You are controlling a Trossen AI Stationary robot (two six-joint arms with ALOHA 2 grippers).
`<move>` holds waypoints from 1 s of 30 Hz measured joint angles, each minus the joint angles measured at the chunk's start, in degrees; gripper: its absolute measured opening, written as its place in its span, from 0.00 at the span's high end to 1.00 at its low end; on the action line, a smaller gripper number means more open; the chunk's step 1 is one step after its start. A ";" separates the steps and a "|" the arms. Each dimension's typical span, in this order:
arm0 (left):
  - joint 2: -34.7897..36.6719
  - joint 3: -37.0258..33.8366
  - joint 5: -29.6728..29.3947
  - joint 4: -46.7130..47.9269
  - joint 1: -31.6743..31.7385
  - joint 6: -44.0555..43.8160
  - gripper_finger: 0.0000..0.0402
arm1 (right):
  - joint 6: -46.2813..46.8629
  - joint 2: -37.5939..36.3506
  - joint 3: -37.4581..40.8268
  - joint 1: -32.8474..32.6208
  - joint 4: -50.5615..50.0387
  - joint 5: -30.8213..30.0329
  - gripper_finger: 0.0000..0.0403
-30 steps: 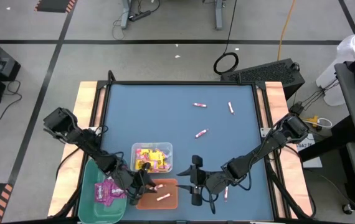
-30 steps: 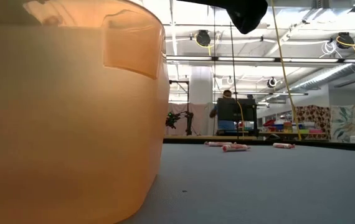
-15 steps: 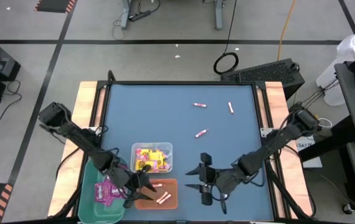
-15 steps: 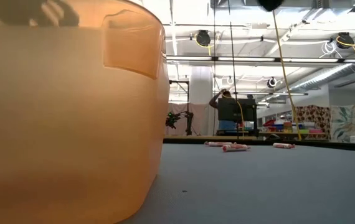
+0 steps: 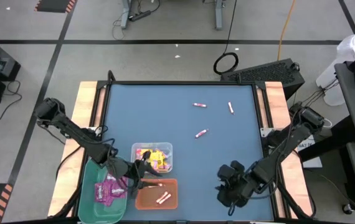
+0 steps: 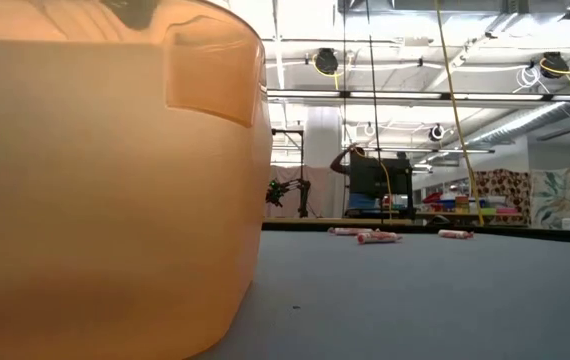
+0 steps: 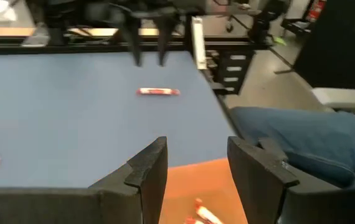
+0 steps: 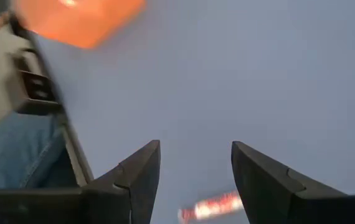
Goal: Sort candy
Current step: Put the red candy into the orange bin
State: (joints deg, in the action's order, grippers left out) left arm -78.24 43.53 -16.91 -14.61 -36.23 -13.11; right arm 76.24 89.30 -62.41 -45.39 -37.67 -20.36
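Observation:
Pink-and-white candy sticks lie loose on the blue table: three toward the far side (image 5: 200, 105) (image 5: 230, 107) (image 5: 200, 132) and one (image 8: 212, 207) near the front right. My right gripper (image 8: 195, 149) hangs open over that last stick, pointing down and clear of it. My left gripper (image 7: 196, 146) is open and holds nothing. It hovers above the far edge of the orange bin (image 5: 157, 194), which holds three sticks (image 5: 163, 198). The clear bin (image 5: 152, 157) holds yellow packets, and the green bin (image 5: 103, 193) holds magenta packets.
The three bins stand together at the table's near left, and the orange one fills the left of the low view (image 6: 105, 180). The blue table top (image 5: 177, 149) lies between wooden side rails. A person stands far off in the room (image 6: 360, 170).
My left gripper has risen from inside the orange bin and drawn a little toward the far edge. My right gripper has swung from beside the orange bin toward the table's right edge. It has rolled and tipped from nearly level to pointing down over the front-right stick.

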 joint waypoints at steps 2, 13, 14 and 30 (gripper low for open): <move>0.00 0.00 -0.15 0.43 1.20 -0.16 0.57 | 7.04 0.90 0.00 -1.24 -2.87 2.27 0.54; -0.02 0.00 -0.15 0.79 3.98 -1.10 0.57 | 23.42 11.18 0.00 -2.13 -8.48 16.27 0.54; -0.02 0.00 -0.15 0.77 3.96 -1.15 0.57 | 23.58 11.69 0.00 -2.09 -8.54 16.30 0.54; -0.02 0.00 -0.13 0.65 3.96 -1.54 0.57 | 20.58 15.51 -0.09 -0.02 -5.31 14.84 0.54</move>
State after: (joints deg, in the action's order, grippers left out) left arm -78.26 43.53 -17.04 -13.96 -32.27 -14.66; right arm 96.82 104.81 -62.50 -45.41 -42.99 -5.52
